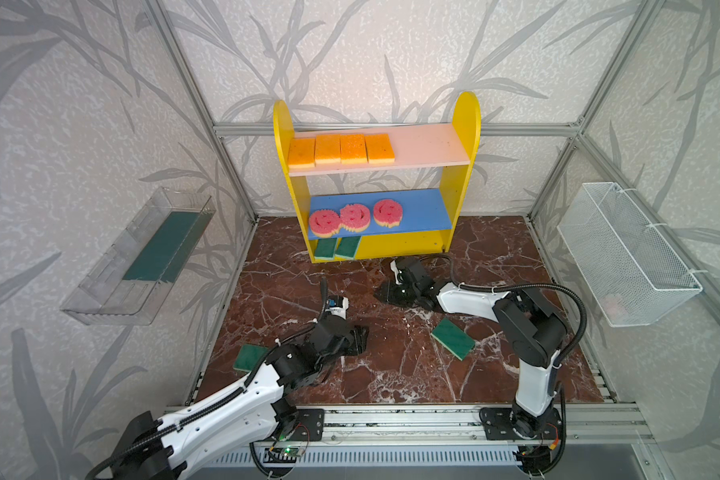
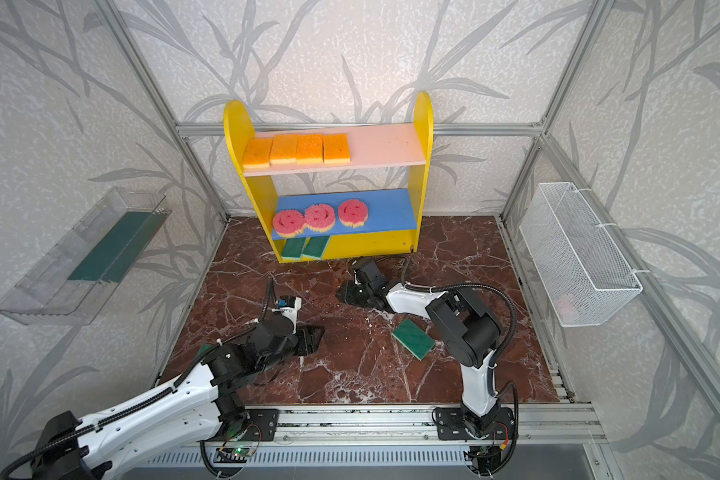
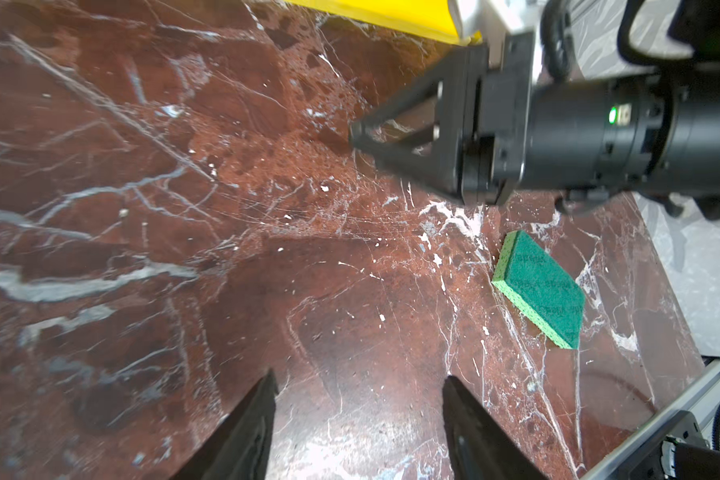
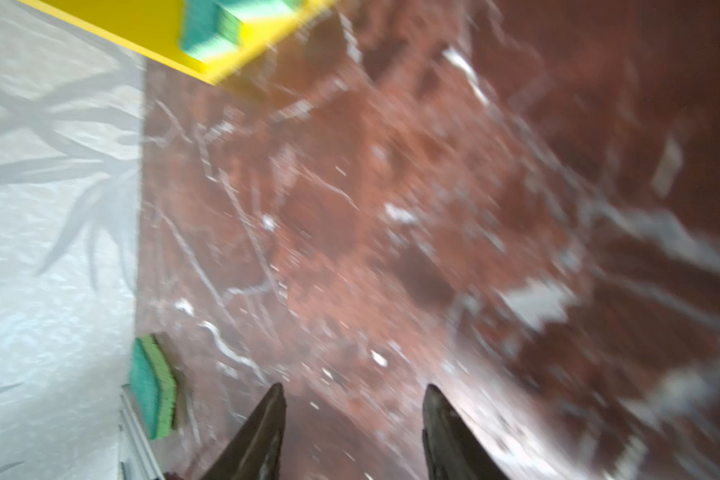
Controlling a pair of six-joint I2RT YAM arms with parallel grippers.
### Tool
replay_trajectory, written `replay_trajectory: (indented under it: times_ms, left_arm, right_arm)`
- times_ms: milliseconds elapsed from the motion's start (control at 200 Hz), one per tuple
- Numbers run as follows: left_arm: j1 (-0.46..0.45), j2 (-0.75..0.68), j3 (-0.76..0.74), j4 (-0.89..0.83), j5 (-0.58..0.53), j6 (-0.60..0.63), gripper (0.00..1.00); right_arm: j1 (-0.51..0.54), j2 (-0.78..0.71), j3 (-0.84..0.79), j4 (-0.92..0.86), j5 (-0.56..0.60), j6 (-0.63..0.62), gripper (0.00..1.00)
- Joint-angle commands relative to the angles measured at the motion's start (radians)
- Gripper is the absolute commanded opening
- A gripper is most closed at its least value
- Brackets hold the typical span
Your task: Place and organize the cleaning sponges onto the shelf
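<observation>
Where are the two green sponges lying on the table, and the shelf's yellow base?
Right loose green sponge [image 1: 453,338]: in a top view, middle of its green top.
Left loose green sponge [image 1: 248,356]: in a top view, visible part of its green top.
Shelf base [image 1: 404,245]: in a top view, bare yellow stretch.

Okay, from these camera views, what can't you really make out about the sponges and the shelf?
- Left-side green sponge: partly covered by the left arm in both top views.
- Two green sponges on the shelf base: back ends hidden under its blue board.
- Right wrist view: motion blur smears all detail.
- Wire basket: faint pinkish patch inside, unidentifiable through the mesh.
</observation>
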Motion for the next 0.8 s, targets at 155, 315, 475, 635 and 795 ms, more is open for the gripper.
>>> replay_trajectory:
  times_ms: [155,315,475,635,795]
  left_arm:
    - [0.225,-0.087,-0.001,-0.308,-0.058,-0.101,0.62]
    - [0.336,-0.142,0.052,-0.516,-0.273,-0.171,0.99]
    - [0.473,-0.113,0.049,-0.544,-0.280,-0.268,0.99]
    - [0.616,-0.006,0.075,-0.613,-0.286,-0.375,0.99]
    - [0.737,0.024,0.045,-0.573,-0.236,-0.415,0.99]
  right_arm:
    - [0.001,-0.061,0.070,-0.103,-0.025,-0.131,0.52]
    - [-0.002,-0.122,0.000,-0.129,-0.027,-0.162,0.52]
    - [-0.024,-0.167,-0.074,-0.122,-0.062,-0.161,0.52]
    - [-0.053,-0.190,-0.110,-0.128,-0.112,-0.170,0.52]
    - [-0.064,-0.198,-0.133,-0.118,-0.151,-0.174,0.52]
